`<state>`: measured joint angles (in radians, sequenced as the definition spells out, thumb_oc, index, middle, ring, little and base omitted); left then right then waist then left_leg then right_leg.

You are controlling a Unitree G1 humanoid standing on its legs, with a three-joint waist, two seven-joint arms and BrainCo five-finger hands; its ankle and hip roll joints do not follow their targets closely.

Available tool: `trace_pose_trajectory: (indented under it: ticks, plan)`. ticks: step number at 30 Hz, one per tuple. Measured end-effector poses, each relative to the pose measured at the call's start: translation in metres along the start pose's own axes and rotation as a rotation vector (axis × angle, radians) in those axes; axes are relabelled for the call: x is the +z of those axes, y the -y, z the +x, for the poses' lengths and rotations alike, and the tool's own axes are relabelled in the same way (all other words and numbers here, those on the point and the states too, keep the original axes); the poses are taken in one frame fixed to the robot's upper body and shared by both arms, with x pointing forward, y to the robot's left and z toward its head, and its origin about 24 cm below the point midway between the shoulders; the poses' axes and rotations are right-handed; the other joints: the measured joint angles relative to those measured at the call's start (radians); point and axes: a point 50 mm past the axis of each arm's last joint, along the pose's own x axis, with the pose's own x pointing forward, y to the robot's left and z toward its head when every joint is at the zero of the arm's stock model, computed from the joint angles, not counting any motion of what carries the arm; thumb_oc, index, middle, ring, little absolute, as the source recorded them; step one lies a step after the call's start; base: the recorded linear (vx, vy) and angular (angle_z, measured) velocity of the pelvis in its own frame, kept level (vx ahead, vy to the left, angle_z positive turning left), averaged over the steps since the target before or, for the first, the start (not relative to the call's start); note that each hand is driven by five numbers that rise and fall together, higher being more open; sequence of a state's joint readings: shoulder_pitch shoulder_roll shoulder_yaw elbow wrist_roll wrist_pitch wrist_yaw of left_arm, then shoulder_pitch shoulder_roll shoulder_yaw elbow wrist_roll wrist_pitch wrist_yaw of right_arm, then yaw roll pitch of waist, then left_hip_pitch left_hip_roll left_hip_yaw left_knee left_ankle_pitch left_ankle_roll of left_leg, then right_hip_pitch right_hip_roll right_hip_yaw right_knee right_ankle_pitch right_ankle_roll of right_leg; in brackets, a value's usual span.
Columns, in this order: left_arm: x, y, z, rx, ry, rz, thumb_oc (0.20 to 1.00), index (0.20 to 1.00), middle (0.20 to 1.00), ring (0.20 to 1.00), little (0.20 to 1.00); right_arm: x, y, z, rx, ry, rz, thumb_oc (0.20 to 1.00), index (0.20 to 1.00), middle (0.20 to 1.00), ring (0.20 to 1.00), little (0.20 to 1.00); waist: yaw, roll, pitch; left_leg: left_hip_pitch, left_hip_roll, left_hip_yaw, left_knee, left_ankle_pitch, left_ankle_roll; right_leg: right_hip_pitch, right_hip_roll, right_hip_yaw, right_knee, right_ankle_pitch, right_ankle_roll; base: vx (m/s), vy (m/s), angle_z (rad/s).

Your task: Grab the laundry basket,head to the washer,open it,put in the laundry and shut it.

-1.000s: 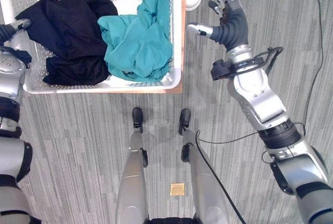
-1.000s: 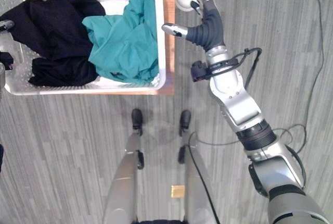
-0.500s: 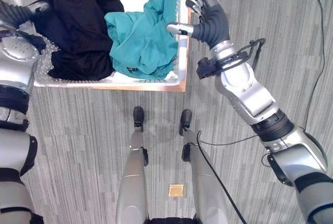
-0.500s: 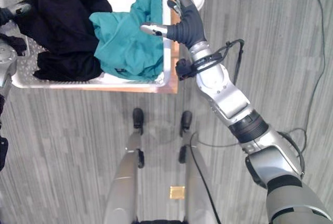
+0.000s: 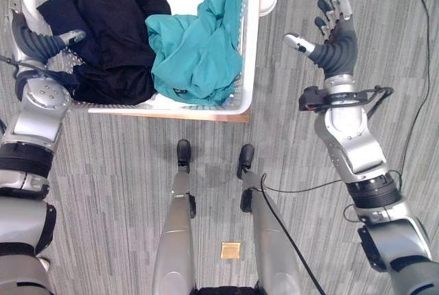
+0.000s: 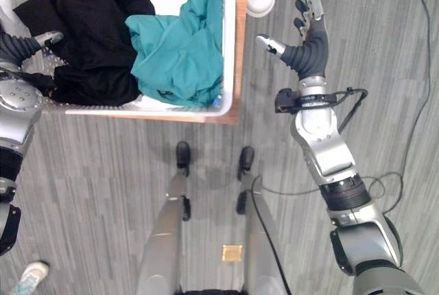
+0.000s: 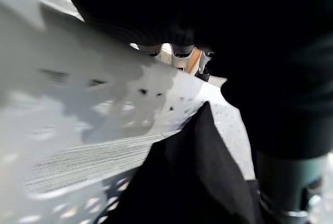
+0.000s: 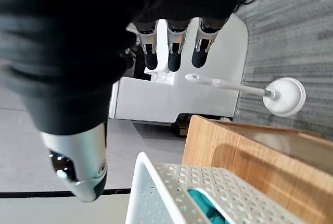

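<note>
White perforated laundry basket (image 5: 251, 48) sits in the upper left of the head views, on a wooden surface (image 5: 206, 116) whose edge shows along the basket's near and right sides. Inside: black garment (image 5: 113, 41) on the left, teal garment (image 5: 195, 51) on the right, the two overlapping mid-basket.

Left hand (image 5: 34, 41) is at the basket's left wall, upper left of the frame, thumb reaching over toward the black garment. Its fingers are outside the wall; they are spread and do not grip it. Left wrist view shows the perforated wall from very close, with black cloth beside it.

Right hand (image 6: 306, 34) is in the upper right of the frame, over grey striped floor (image 5: 123, 185), well apart from the basket. Fingers straight and spread, thumb out to the side, holding nothing. Right wrist view confirms straight fingers (image 8: 174, 52).

A white round-based stand (image 6: 261, 0) is on the floor just right of the wooden surface. A person's shoe (image 6: 24, 278) shows at the lower left corner of the right eye view.
</note>
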<state>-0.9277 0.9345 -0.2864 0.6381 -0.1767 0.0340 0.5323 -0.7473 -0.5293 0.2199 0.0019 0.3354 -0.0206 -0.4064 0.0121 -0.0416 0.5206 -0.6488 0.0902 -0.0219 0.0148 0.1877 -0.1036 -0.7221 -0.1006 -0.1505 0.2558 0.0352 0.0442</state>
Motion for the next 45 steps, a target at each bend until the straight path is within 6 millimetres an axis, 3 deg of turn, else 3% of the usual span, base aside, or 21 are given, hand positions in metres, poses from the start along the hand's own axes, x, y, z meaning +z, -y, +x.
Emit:
trace_pose_trajectory:
  ticks: [8,16,23,31,36,45]
  plan:
    - [0.002,-0.002,0.001,0.030,-0.001,-0.009,1.000,1.000,1.000,1.000,1.000,-0.004,-0.018,0.001,0.082,-0.020,-0.051,1.000,1.000,1.000,1.000,1.000,0.001,-0.001,0.000,-0.014,0.000,0.001,0.005,-0.002,0.003,-0.013,0.001,0.002,0.001,0.002,-0.001,0.00,0.000,0.00]
    - [0.009,0.008,-0.003,0.029,0.006,-0.039,1.000,1.000,1.000,1.000,1.000,-0.019,-0.040,0.014,0.108,-0.113,-0.098,1.000,1.000,1.000,1.000,1.000,0.007,-0.004,-0.002,-0.015,-0.001,-0.001,0.024,-0.005,0.008,-0.004,0.001,0.002,0.000,0.009,-0.002,0.00,0.000,0.00]
    - [0.014,0.016,-0.004,0.019,0.005,-0.062,1.000,1.000,1.000,1.000,1.000,-0.011,-0.057,0.033,0.125,-0.110,-0.106,1.000,1.000,1.000,1.000,1.000,0.011,-0.009,-0.005,-0.020,0.000,-0.011,0.043,-0.009,0.011,0.021,0.005,-0.005,-0.037,0.028,-0.001,0.00,0.001,0.01]
    - [0.029,0.020,-0.001,0.007,0.046,-0.069,1.000,1.000,1.000,1.000,1.000,0.010,-0.063,0.055,0.100,-0.055,-0.112,1.000,1.000,1.000,1.000,1.000,0.034,-0.017,-0.005,-0.038,0.000,-0.027,0.053,-0.011,0.014,0.025,0.007,-0.023,-0.056,0.041,-0.002,0.00,0.003,0.04]
    - [0.038,0.017,0.003,0.025,0.067,-0.082,1.000,1.000,1.000,1.000,1.000,0.001,-0.070,0.056,0.113,-0.109,-0.107,1.000,1.000,1.000,1.000,1.000,0.041,-0.043,-0.005,-0.038,0.004,-0.034,0.056,-0.011,0.013,0.030,0.012,-0.028,-0.060,0.044,-0.006,0.00,0.000,0.01]
    - [0.044,0.022,0.000,0.004,0.095,-0.077,1.000,1.000,1.000,1.000,1.000,-0.009,-0.069,0.054,0.107,-0.163,-0.062,1.000,1.000,1.000,1.000,1.000,0.037,-0.051,-0.010,-0.054,0.003,-0.049,0.086,-0.020,0.012,0.060,0.017,-0.046,-0.109,0.064,-0.002,0.00,0.003,0.02]
